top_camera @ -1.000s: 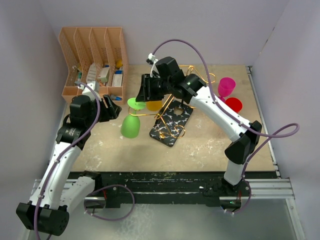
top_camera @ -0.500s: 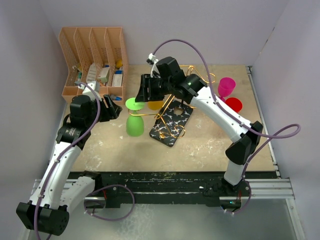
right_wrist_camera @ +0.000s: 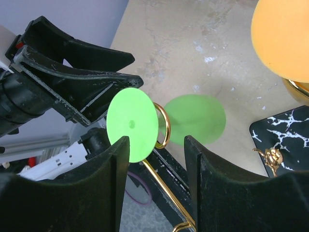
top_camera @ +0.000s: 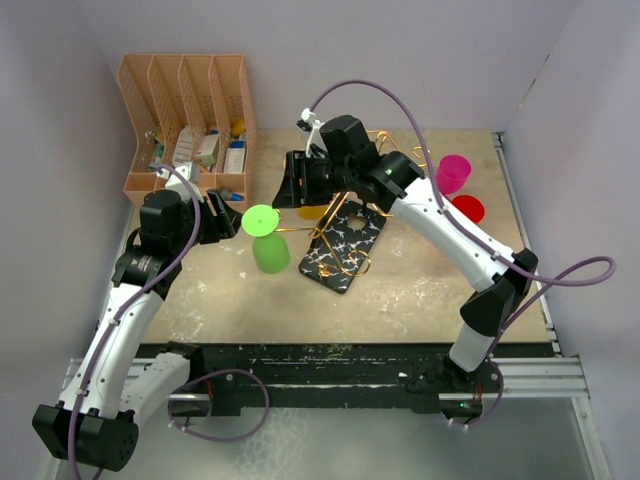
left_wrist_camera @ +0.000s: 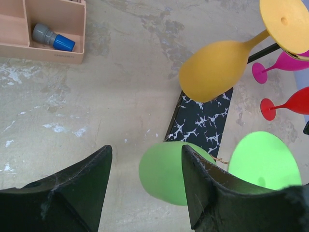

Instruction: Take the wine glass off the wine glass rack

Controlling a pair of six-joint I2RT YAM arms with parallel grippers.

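A green wine glass [top_camera: 268, 250] hangs upside down by its foot [top_camera: 260, 219] from a curled arm of the gold wire rack [top_camera: 345, 262], which stands on a black marble-look base [top_camera: 350, 235]. An orange glass [top_camera: 311, 211] hangs beside it. My left gripper [top_camera: 228, 218] is open just left of the green glass; in the left wrist view the green bowl [left_wrist_camera: 166, 174] shows beyond the gap of the left gripper [left_wrist_camera: 146, 150]. My right gripper [top_camera: 290, 185] is open just above the glass; in the right wrist view [right_wrist_camera: 156, 140] the green foot [right_wrist_camera: 132, 123] and gold curl [right_wrist_camera: 162, 126] lie between its fingers.
A peach file organiser [top_camera: 188, 120] with small items stands at the back left. A pink glass [top_camera: 453, 172] and a red glass [top_camera: 467, 208] stand at the right of the rack. Grey walls close in both sides.
The green glass has swung on its arm: its foot shifted left and lower in the view, its bowl slightly right. The right arm shifted a little to the right. The left arm kept still.
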